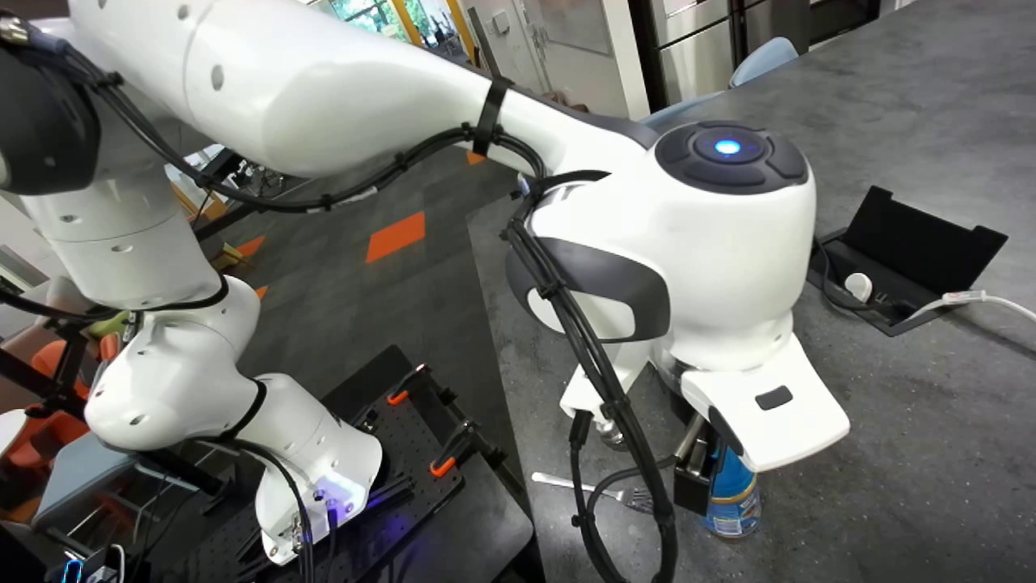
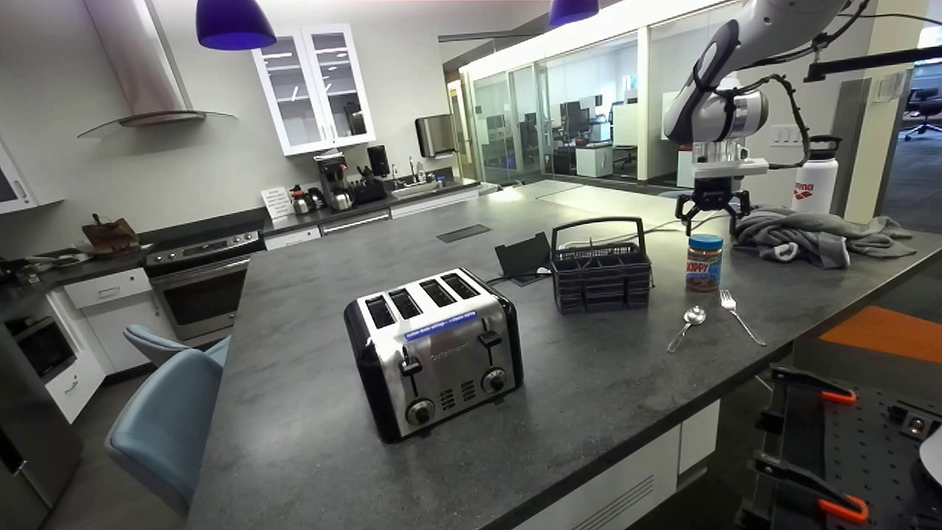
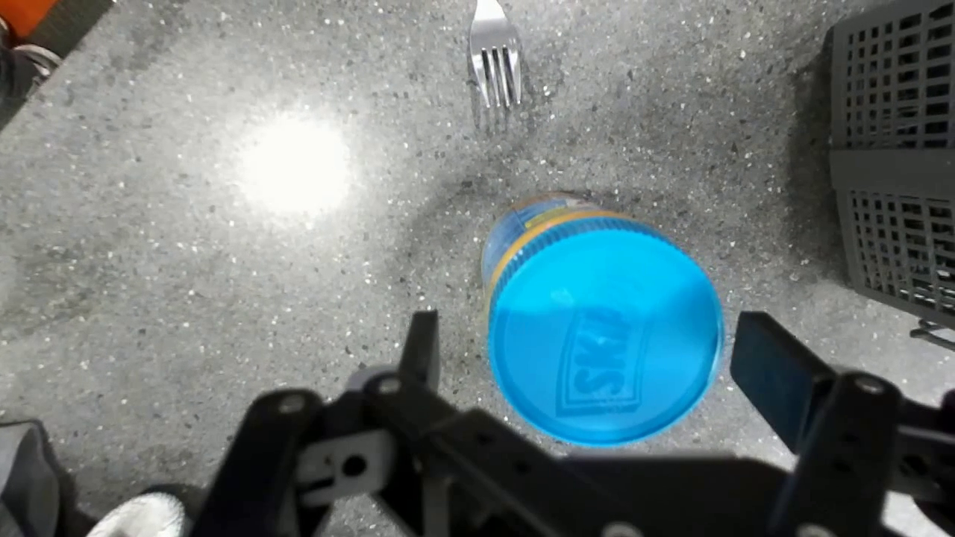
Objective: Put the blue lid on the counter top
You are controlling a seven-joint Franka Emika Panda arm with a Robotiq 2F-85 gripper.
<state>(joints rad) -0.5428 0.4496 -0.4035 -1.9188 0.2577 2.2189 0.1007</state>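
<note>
Blue lid faces upward, level atop the upright jar.

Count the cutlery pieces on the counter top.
2, both on the counter top: a fork near the jar, and a spoon beside that fork. Others may be hidden behind the basket.

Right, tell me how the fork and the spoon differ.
The fork ends in tines; the spoon ends in a rounded bowl. In an exterior view, the fork's handle slants down to the right, while the spoon's handle slants down to the left. Both are silvery and lie on the counter.
</note>
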